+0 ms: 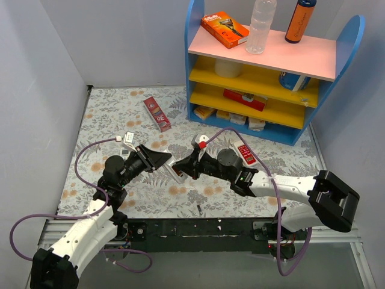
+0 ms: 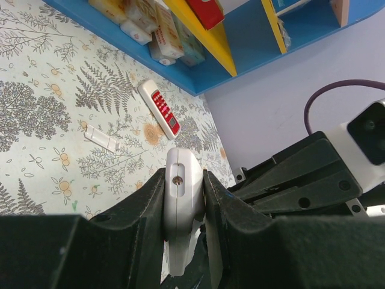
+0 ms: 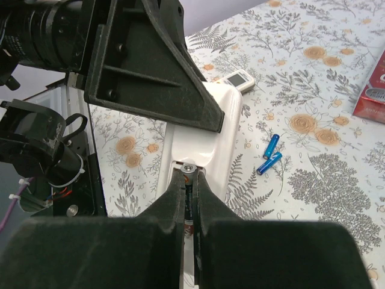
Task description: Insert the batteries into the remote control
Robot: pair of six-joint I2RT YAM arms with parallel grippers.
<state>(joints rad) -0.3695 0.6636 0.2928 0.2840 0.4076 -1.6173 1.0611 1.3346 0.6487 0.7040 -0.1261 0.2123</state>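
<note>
The remote control [image 2: 180, 212] is held off the table [image 1: 120, 108] near its middle, back side up. The left gripper [image 2: 183, 183] has its jaws closed narrowly on the remote's front and back faces, and the free end points right towards the other arm. The right gripper [image 3: 189, 180] has its jaws nearly closed on one battery [image 3: 189, 171]. The battery lies lengthwise between the fingers with its metal end showing just ahead of the tips. That end sits at the near rim of the recess [image 3: 194, 153] in the remote's white back, touching it or just short of it; the right wrist view does not show which. Judged from this, the step in hand is seating the cell. To do it well, keep the left arm rigid so the housing cannot yaw. Line the battery's axis up with the length of the recess and bring the leading end in low against the end contact. Then lower the rear end until the cell lies flat, and only then open the jaws. Polarity marks cannot be read here, so confirm orientation before pressing. A glancing approach is likely to skid the cell over the smooth plastic. A small dark cylinder [image 1: 199, 209], probably another battery, lies on the near edge of the table. Two small blue pieces [image 3: 269, 155] lie on the table just beyond the remote, and a thin white strip [image 2: 103, 137], possibly the cover, lies farther off beside a red-faced remote [image 2: 159, 108].
</note>
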